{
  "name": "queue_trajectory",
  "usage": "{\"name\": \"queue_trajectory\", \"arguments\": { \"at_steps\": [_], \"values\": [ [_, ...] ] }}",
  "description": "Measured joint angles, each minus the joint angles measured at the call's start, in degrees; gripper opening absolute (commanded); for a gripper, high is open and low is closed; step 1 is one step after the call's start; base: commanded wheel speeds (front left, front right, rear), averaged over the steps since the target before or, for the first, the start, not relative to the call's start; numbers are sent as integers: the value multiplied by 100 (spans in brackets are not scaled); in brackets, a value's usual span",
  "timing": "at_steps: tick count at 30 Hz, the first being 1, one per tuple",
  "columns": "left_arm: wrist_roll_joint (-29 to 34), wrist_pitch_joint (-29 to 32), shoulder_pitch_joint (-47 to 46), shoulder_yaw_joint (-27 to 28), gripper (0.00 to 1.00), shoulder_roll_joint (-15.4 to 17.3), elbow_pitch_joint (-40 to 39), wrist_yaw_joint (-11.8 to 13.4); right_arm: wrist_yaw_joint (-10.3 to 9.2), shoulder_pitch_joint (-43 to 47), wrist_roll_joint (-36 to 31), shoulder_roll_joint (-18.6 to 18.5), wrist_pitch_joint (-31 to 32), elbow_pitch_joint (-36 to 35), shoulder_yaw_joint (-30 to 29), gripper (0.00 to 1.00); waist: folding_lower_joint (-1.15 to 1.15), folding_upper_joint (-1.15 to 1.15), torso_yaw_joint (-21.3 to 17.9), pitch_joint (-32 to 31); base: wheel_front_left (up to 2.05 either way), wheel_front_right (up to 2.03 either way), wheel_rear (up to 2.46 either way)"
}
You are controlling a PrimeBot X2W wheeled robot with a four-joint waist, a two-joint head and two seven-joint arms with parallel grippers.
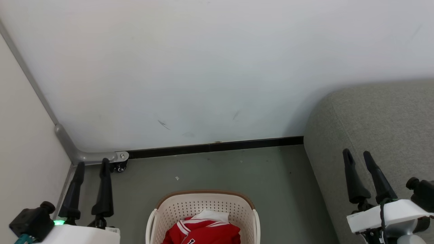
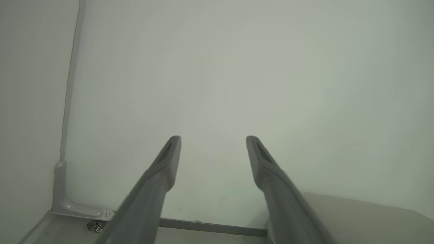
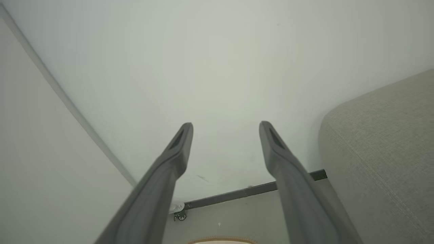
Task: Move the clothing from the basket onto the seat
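**Clothes sit low between the two arms**

The soft red-and-white clothing lies in the oval cream plastic basket on the grey floor, a bit nearer the left arm. The left jaws and right jaws are spread and empty. The big grey fabric seat is further off, on the right.

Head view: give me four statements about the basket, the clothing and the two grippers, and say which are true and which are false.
1. The clothing lies inside the basket. True.
2. The basket stands on the seat. False: it stands on the floor, to the left of the seat.
3. The left gripper has its jaws shut on the clothing. False: its jaws are open and empty, apart from the basket.
4. The right gripper has its jaws open and holds nothing. True.
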Motion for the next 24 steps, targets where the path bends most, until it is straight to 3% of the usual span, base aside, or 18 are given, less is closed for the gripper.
{"name": "queue_trajectory", "arguments": {
  "at_steps": [19, 24],
  "values": [
    [1578, -410, 316, -873, 100, 52, 254, 399, 1, 236, -1960, -4, -368, 397, -11, 100, -2, 0, -88, -133, 0, 0, 0],
    [1658, -424, 354, -1023, 100, 59, 580, 460, 1, 253, -2101, -4, -380, 648, -18, 100, -2, 0, -120, -162, 0, 0, 0]
  ]
}}
